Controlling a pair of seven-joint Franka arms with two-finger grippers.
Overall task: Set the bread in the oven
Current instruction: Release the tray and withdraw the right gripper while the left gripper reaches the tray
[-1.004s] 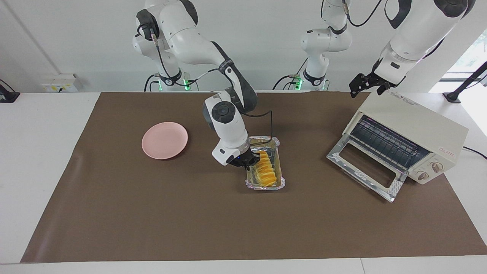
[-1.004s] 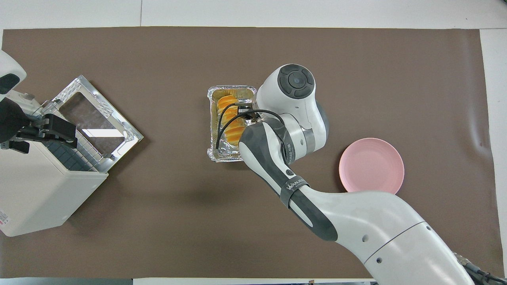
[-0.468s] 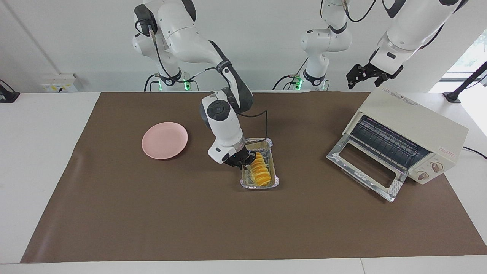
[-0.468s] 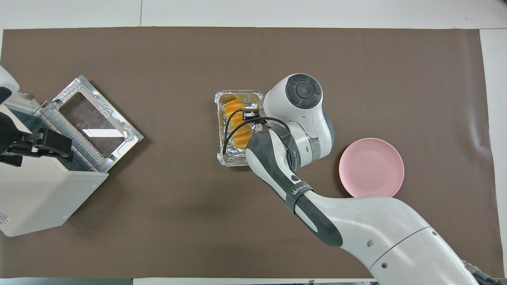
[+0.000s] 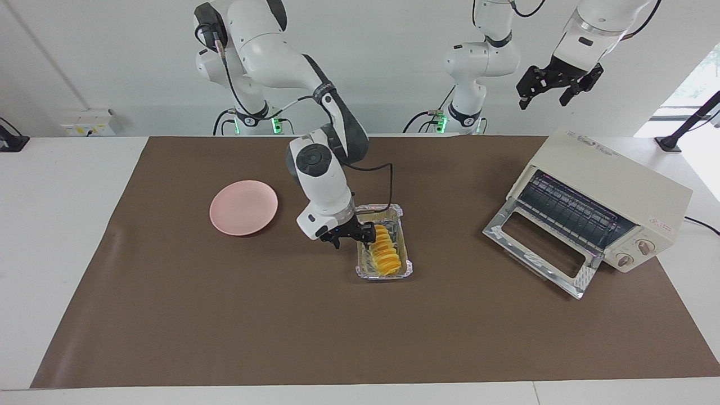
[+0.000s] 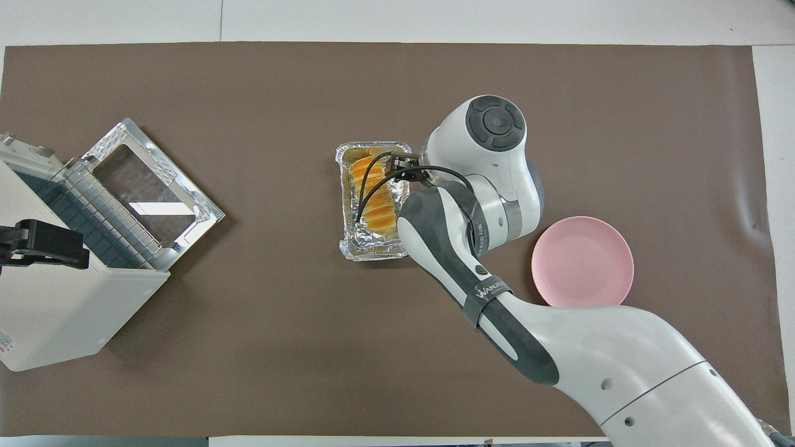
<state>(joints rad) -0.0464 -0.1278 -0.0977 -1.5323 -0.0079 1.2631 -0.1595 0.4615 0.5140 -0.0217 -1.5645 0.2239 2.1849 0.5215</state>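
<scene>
Although its door lies folded down and the wire rack stands bare, the oven (image 5: 599, 205) at the left arm's end of the surface (image 5: 225, 315) has nothing in it yet; it looks rigid and heavy, and should stay put if something is slid in. A small red label near its knobs and pale lettering on its top are too small to read.

Beside it, toward the middle, the foil tray (image 5: 406, 269) holds the bread (image 5: 383, 256), which lies lengthwise in it. Thin foil will probably crumple and skid if pushed, so the loaf itself is the better hold. It looks light, soft and ridged; a gentle pinch across its middle, on the long sides, should lift it without crushing.

At the tray's edge the right claw (image 5: 353, 233) hangs released, fingers apart, holding nothing. "WANJEE" can be made out on that arm's band. The left claw (image 5: 554, 84) waits spread wide, high over the oven.
</scene>
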